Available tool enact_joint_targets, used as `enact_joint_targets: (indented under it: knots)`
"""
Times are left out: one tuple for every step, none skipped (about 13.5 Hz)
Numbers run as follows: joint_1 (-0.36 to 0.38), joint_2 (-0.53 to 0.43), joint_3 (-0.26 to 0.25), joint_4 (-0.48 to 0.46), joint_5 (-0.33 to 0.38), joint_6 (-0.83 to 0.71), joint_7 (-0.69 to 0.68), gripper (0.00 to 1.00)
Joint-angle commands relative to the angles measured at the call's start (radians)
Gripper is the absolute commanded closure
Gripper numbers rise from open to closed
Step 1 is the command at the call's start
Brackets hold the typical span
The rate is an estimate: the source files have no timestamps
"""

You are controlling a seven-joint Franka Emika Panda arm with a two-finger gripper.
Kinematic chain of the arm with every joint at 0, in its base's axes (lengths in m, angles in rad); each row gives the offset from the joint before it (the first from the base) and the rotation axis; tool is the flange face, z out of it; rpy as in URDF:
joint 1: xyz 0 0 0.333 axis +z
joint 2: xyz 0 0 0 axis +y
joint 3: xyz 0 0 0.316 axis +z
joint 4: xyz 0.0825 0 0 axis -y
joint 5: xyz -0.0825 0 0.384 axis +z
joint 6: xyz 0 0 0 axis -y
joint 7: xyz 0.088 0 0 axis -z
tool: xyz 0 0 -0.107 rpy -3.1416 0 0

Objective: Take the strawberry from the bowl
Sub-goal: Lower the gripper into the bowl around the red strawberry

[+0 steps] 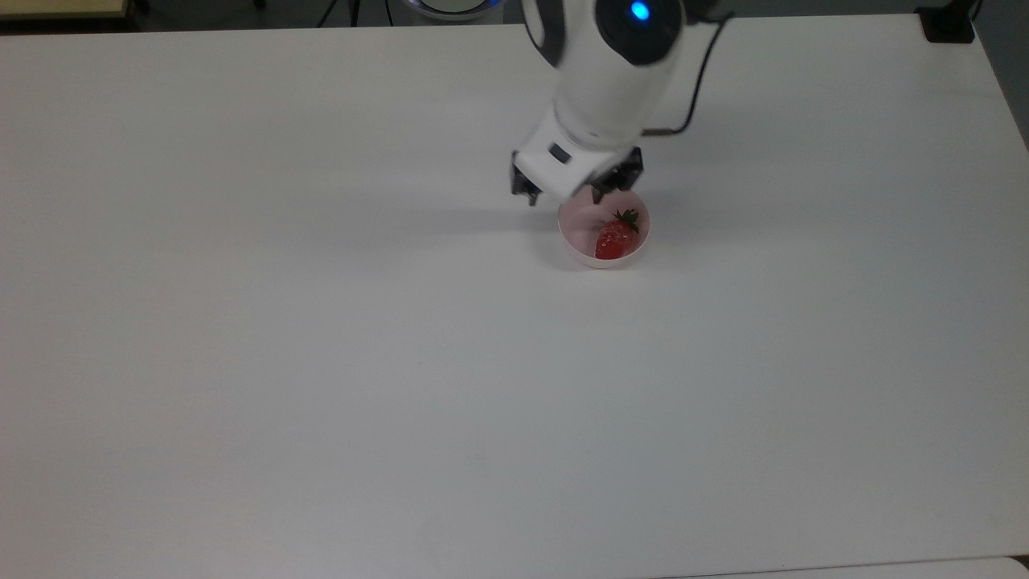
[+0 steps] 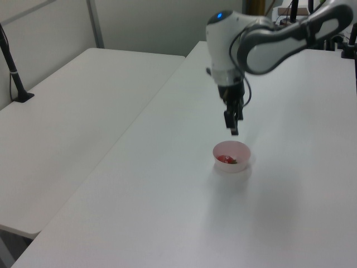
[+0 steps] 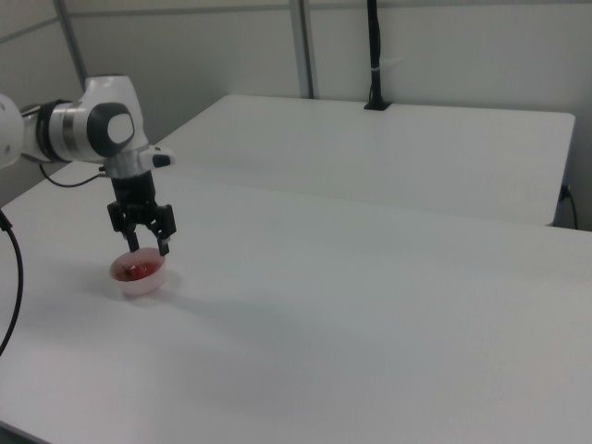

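A small pale pink bowl (image 1: 580, 240) (image 2: 241, 152) (image 3: 141, 281) stands on the white table. In it lies a glossy red strawberry (image 1: 615, 239) (image 2: 226, 159) (image 3: 138, 270) with a dark green leafy top, in the half nearer the top view's right. My gripper (image 1: 564, 196) (image 2: 234, 131) (image 3: 149, 245) hangs open just above the bowl's rim, a little toward the top view's upper left of the strawberry. Its black fingers point down and hold nothing. The white arm partly covers the bowl's far edge in the top view.
The white table (image 1: 321, 362) spreads wide around the bowl. A second white table (image 2: 72, 111) (image 3: 416, 139) adjoins it. A black post (image 2: 14, 72) (image 3: 375, 55) is clamped at that table's far edge. A black cable (image 1: 695, 88) trails off the arm.
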Motion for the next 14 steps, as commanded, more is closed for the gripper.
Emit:
enact_joint_targets:
  knots:
    - [0.061,0.047,-0.015,0.005,-0.002,0.063,0.054,0.18]
    - [0.069,0.055,-0.015,0.004,-0.004,0.087,0.077,0.18]
    - [0.071,0.067,-0.015,0.004,-0.004,0.101,0.099,0.18]
    - [0.071,0.075,-0.015,0.005,-0.004,0.104,0.1,0.18]
    - [0.072,0.086,-0.015,0.005,-0.004,0.121,0.1,0.18]
    - [0.075,0.101,-0.015,0.004,-0.004,0.156,0.104,0.18]
    - [0.083,0.11,-0.015,0.004,-0.004,0.169,0.117,0.18]
    - [0.086,0.118,-0.015,0.004,-0.007,0.178,0.128,0.18]
    - [0.088,0.121,-0.015,0.004,-0.007,0.178,0.13,0.18]
    - [0.097,0.121,-0.013,0.002,-0.007,0.178,0.13,0.18]
    - [0.103,0.121,-0.013,-0.007,-0.006,0.178,0.13,0.18]
    - [0.106,0.121,-0.013,-0.019,-0.007,0.178,0.128,0.22]
    - [0.106,0.122,-0.013,-0.021,-0.007,0.178,0.127,0.37]
    - [0.104,0.121,-0.013,-0.021,-0.006,0.178,0.122,0.62]
